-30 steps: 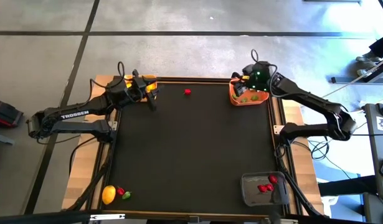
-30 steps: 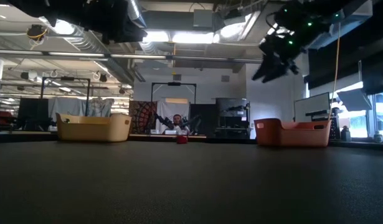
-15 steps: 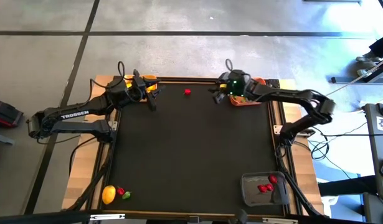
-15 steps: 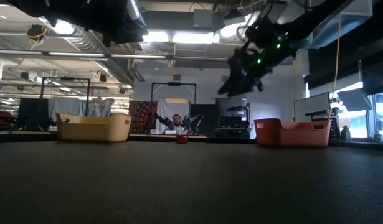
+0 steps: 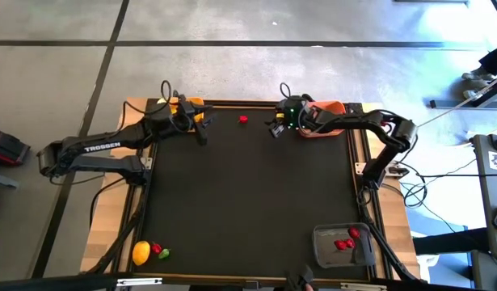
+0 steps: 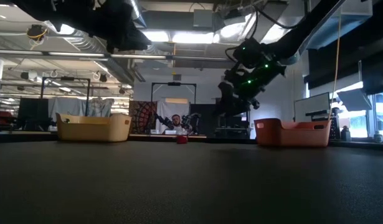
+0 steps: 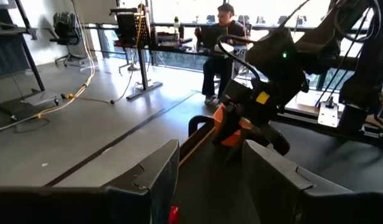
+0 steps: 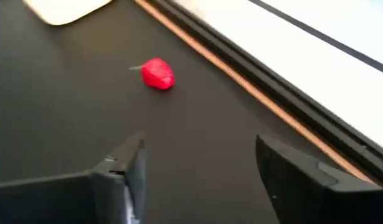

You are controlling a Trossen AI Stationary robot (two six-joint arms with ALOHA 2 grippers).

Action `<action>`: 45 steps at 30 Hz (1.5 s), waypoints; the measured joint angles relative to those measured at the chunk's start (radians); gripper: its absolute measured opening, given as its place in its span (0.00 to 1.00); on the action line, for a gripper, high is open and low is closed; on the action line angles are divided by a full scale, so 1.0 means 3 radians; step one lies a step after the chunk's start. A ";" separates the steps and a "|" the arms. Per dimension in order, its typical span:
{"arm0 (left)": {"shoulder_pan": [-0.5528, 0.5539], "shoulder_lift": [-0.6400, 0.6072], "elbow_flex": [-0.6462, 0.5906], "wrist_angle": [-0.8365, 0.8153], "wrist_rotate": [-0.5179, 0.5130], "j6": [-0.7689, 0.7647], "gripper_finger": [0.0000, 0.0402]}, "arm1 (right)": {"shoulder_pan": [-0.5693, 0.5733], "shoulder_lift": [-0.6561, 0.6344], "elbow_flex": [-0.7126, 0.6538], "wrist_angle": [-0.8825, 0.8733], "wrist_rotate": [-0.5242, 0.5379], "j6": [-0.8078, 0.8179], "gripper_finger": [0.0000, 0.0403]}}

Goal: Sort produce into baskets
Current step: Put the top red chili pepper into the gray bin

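A small red piece (image 5: 243,120) lies on the black mat near the far edge; it also shows in the right wrist view (image 8: 157,73) and the low view (image 6: 182,139). My right gripper (image 5: 274,129) hovers open and empty to its right, beside the orange-red basket (image 5: 327,129). My left gripper (image 5: 198,134) is open and empty by the yellow-orange basket (image 5: 187,106) at the far left. The dark grey basket (image 5: 343,246) at the near right holds red pieces. A yellow oval (image 5: 141,253), a red and a green piece lie at the near left.
The mat's raised wooden frame (image 5: 256,103) runs just behind the red piece. In the low view the yellow-orange basket (image 6: 93,128) and the orange-red basket (image 6: 293,133) stand at the far edge. A person (image 7: 223,38) sits beyond the table.
My right gripper has swung from above the orange-red basket toward the table's left, out over the mat toward the red piece, and has come lower. My left arm has shifted slightly. The produce has stayed where it was.
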 joint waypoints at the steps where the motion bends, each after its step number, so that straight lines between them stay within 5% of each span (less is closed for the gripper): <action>1: -0.0001 0.0026 0.0000 0.0000 0.0000 -0.0006 0.43 | -0.0001 0.0031 0.0035 -0.0012 0.0028 0.0012 0.62; 9: -0.0005 0.0256 0.0000 0.0001 -0.0001 -0.0014 0.43 | -0.0074 0.0437 0.0561 -0.0278 -0.0251 -0.0030 0.68; 22: -0.0143 0.0359 0.0000 0.0002 -0.0001 -0.0004 0.43 | -0.0067 0.1359 0.2040 -0.1350 -0.0526 -0.0366 0.57; 30: -0.0183 0.0359 0.0000 -0.0003 -0.0003 0.0022 0.43 | -0.0088 0.1803 0.2753 -0.1829 -0.0698 0.0066 0.50; 45: -0.0182 0.0359 0.0000 -0.0010 -0.0003 0.0053 0.43 | -0.0088 0.2108 0.3006 -0.1856 -0.1098 0.0668 0.49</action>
